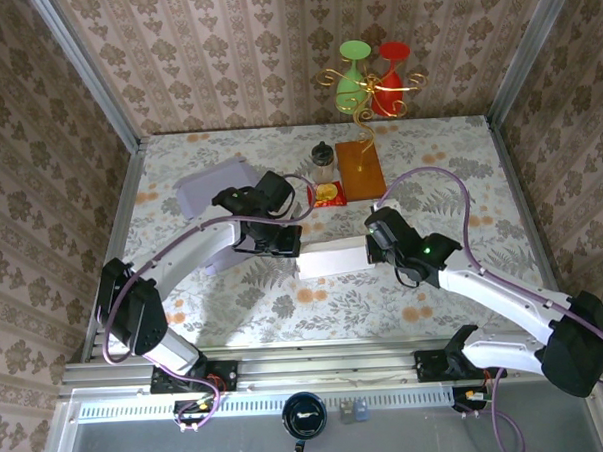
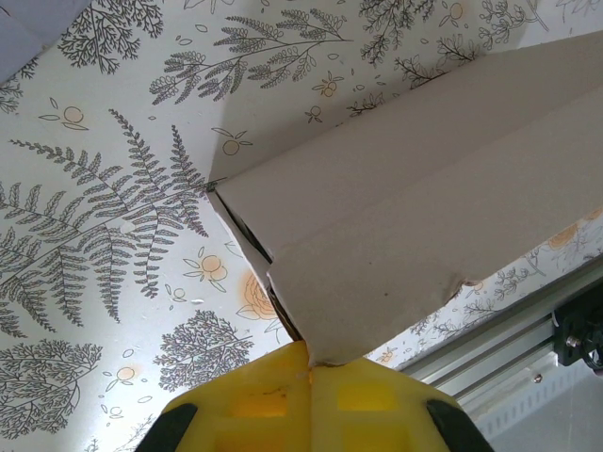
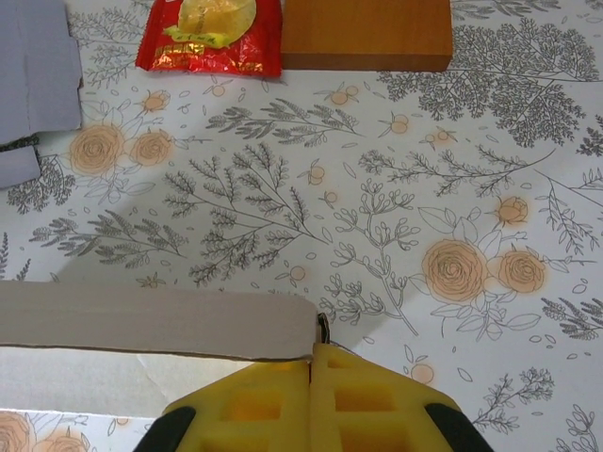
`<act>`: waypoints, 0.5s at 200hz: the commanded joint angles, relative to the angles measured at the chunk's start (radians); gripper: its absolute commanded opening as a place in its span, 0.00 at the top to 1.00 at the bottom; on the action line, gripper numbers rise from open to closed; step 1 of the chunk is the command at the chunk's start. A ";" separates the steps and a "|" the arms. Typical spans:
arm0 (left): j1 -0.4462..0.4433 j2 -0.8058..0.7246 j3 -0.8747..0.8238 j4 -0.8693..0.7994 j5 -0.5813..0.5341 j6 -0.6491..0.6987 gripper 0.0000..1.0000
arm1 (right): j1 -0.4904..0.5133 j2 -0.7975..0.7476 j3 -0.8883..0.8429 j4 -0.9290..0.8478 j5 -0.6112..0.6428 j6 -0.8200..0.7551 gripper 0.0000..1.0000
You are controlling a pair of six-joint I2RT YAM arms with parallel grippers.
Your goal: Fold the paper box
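Both arms are on the paper box (image 1: 331,257) now, which is held up between them, a pale half-folded sleeve above the flowered counter (image 1: 429,170). The step in hand looks like bringing a side panel over along its crease. To do it well, the two ends want to travel together at the same height, because one end running ahead would twist the card and could tear the thin corner. The fold should roll about the scored line, with the lower panel flat and the pull gentle rather than sharp. The red packet (image 3: 209,33) and the wooden block (image 3: 366,33) sit well apart from the box, so there is room to swing. Now the grips. The left claw (image 2: 309,377) is pressed right together, its yellow pads (image 2: 254,405) meeting on the corner of the box's grey panel, which runs down into the seam between them. The right claw (image 3: 311,363) is as good as closed too, and the end of the flap (image 3: 151,320) meets its seam — a pinch on the edge, by the look of it, and a slim one.
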 commanded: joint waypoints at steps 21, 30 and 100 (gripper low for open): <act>-0.015 0.025 -0.038 -0.021 -0.030 -0.019 1.00 | 0.015 -0.080 0.026 -0.119 -0.072 0.165 0.63; -0.016 0.025 -0.035 -0.021 -0.030 -0.019 1.00 | 0.009 -0.106 0.035 -0.135 -0.081 0.224 0.55; -0.023 0.035 -0.030 -0.019 -0.030 -0.018 1.00 | -0.260 -0.321 -0.107 0.041 -0.399 0.953 0.33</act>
